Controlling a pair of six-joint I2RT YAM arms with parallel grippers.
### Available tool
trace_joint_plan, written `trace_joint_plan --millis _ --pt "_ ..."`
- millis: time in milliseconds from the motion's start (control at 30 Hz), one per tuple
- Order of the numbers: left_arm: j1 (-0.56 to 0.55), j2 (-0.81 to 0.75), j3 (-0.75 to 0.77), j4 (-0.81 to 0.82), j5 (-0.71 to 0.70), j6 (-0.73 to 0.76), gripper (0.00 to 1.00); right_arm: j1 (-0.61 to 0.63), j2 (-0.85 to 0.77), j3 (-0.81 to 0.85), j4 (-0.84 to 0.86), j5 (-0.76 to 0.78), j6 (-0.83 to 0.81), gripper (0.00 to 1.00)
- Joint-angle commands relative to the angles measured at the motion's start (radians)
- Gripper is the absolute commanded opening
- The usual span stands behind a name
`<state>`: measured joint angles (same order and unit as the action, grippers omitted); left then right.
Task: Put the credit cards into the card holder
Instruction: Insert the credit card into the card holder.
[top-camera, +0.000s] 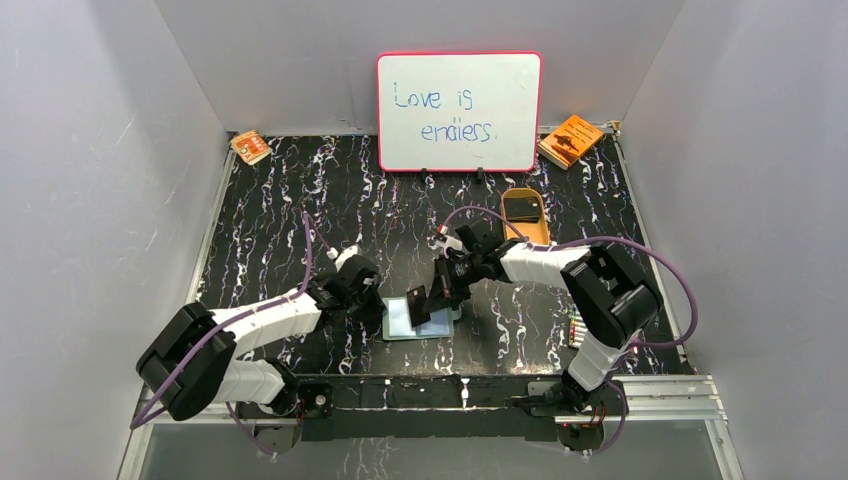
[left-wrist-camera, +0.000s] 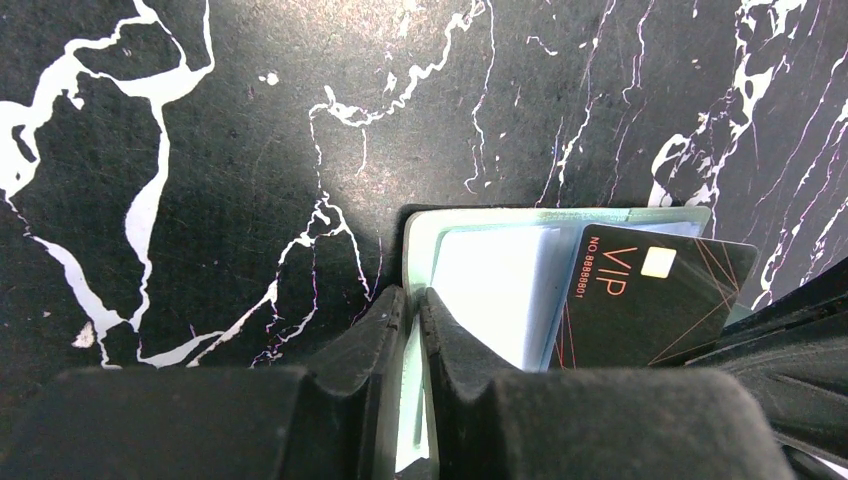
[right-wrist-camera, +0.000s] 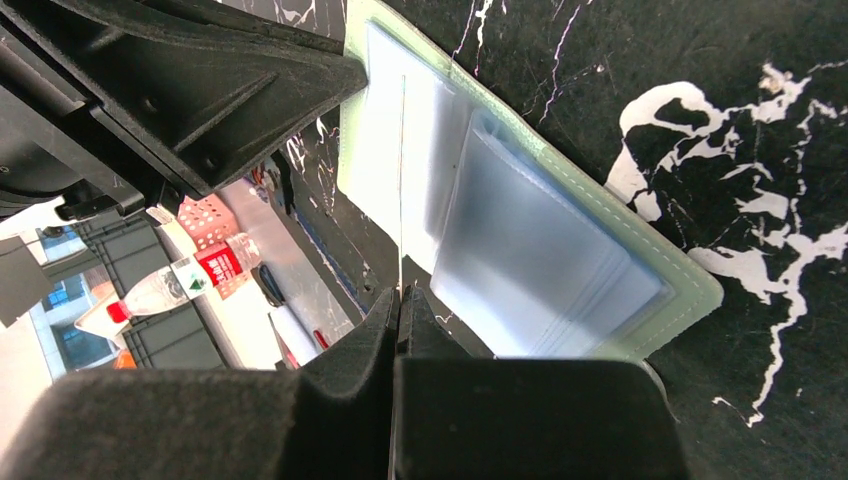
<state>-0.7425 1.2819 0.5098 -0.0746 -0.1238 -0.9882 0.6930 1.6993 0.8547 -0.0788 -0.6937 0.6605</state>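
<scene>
1. The card holder (top-camera: 400, 320) is a flat grey-green sleeve, lying open with its pale blue-white inside and clear plastic pockets facing up. It sits on the black, white-veined tabletop (top-camera: 280, 220), toward the near edge and between the two arms.
2. One credit card (left-wrist-camera: 650, 300), a thin black rectangle with red "VIP" lettering and a small pale chip, hangs tilted over the pocket side of the holder. You cannot tell from these views whether its leading edge has entered a pocket.
3. Your right gripper (right-wrist-camera: 400, 295) is pinched together on that card. In the right wrist view the card shows edge-on as a thin line between the fingers.
4. Your left gripper (left-wrist-camera: 412, 300) is still slightly open around the holder's pale green rim, at the edge away from the card, and closing it should steady the holder.
5. The step in hand looks like inserting this card. Lower its angle until it is nearly flat with the pocket and line its long edges up with the stitched sides. Then slide it along the pocket rather than down into it.
6. Close the left gripper and hold it firm as you push, because the holder looks light and would likely skid or fold if freed.
7. The pinch sits near one edge, so the card may pivot. Go slowly, and stop if it bows.
8. More dark cards (top-camera: 520, 207) appear to lie in the tan oval tray (top-camera: 535, 232), well beyond the right gripper. The pockets look empty, so I judge most of the task is left.
</scene>
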Motion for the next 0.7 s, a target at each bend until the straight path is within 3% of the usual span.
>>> trace_joint_plan --millis 0,667 --pt "0.001 0.036 -0.022 -0.091 -0.024 0.015 0.09 -0.004 -0.018 0.000 -0.001 -0.017 0.012 0.00" --pt "0.001 0.033 -0.025 -0.089 -0.025 0.012 0.07 -0.005 0.007 -0.039 -0.024 -0.010 0.034 0.00"
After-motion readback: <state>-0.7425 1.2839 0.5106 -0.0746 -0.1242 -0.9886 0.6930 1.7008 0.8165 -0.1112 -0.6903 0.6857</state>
